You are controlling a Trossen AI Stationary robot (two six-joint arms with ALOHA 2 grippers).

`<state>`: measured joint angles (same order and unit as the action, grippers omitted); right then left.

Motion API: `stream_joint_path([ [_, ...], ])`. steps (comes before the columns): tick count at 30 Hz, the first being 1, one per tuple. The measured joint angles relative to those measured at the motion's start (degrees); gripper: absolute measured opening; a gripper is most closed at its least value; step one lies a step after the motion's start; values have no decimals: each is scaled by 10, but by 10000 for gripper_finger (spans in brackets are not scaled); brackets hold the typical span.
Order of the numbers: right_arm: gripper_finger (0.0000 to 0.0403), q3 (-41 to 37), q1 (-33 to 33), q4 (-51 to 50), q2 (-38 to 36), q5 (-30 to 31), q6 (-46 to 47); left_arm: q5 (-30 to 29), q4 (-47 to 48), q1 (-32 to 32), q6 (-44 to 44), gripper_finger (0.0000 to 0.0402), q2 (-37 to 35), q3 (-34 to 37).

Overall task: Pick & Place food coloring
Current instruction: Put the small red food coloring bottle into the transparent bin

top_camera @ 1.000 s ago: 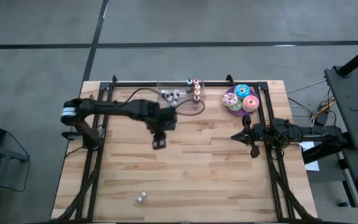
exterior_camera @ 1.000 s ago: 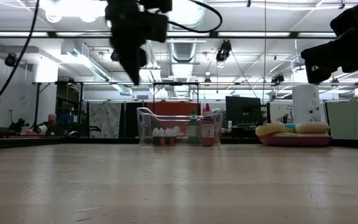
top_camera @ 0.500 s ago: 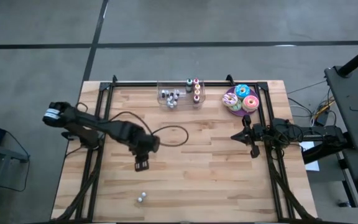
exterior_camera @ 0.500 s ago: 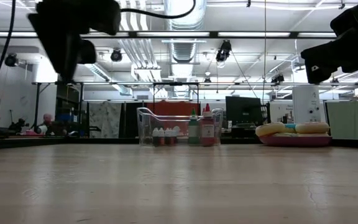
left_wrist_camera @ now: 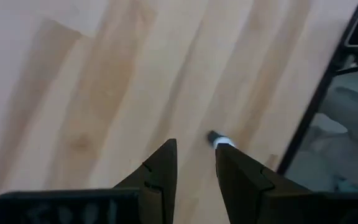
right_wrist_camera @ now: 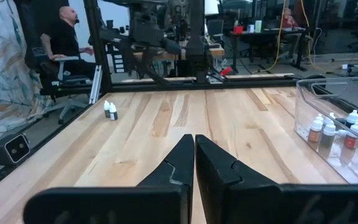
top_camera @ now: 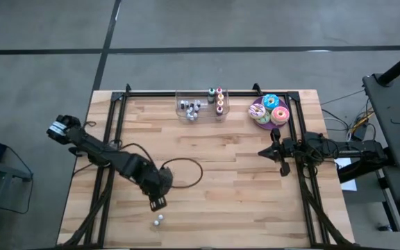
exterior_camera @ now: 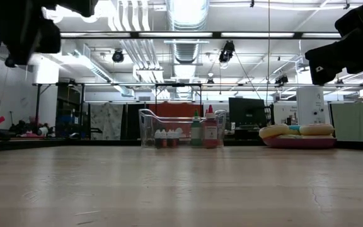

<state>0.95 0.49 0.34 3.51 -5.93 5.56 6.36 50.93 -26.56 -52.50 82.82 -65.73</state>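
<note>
Two tiny white-capped food coloring bottles (top_camera: 158, 220) stand upright on the wood near the table's front edge; the right wrist view shows them far off (right_wrist_camera: 109, 109). My left gripper (top_camera: 157, 203) hangs above the table just on their far side, pointing steeply down, open and empty (left_wrist_camera: 194, 152). One of the bottles (left_wrist_camera: 220, 140) shows just past a fingertip. A clear bin (top_camera: 200, 104) at the far edge holds several more tiny bottles (right_wrist_camera: 328, 132) and taller colour-capped ones (exterior_camera: 204, 131). My right gripper (right_wrist_camera: 194, 140) waits at the right side (top_camera: 262, 151), shut and level.
A purple plate (top_camera: 257, 119) with frosted doughnuts (top_camera: 272, 109) sits at the far right. A black cable loop (top_camera: 186, 173) from my left arm lies over mid-table. Black frame rails (top_camera: 113, 125) run along the left, far and right edges. A person (right_wrist_camera: 64, 37) sits beyond the table's left side.
My left gripper has swung from just in front of the bin toward the table's near edge and somewhat left, rolling as it went. It now hangs beside the two bottles by the front edge. The cable loop has followed it. The bottles have stayed put.
</note>
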Motion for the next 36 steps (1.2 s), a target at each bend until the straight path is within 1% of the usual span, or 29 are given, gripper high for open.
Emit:
stream_joint_path([
  [8, 8, 0, 0, 0, 0, 0, 0, 7, -42, -65, -175, 83, 18, 0],
  [11, 8, 0, 0, 0, 0, 0, 0, 6, -52, -76, -222, 83, 27, 0],
  [15, 9, 0, 0, 0, 0, 0, 0, 7, -66, -81, -259, 83, 41, -1],
  [19, 8, 0, 0, 0, 0, 0, 0, 7, -69, -81, -268, 83, 64, -23],
  [25, 9, 0, 0, 0, 0, 0, 0, -2, -64, -83, -254, 83, 104, -66],
  [32, 8, 0, 0, 0, 0, 0, 0, -2, 12, -99, -223, 83, 144, -99],
  [36, 8, 0, 0, 0, 0, 0, 0, -4, 14, -104, -230, 83, 163, -101],
])
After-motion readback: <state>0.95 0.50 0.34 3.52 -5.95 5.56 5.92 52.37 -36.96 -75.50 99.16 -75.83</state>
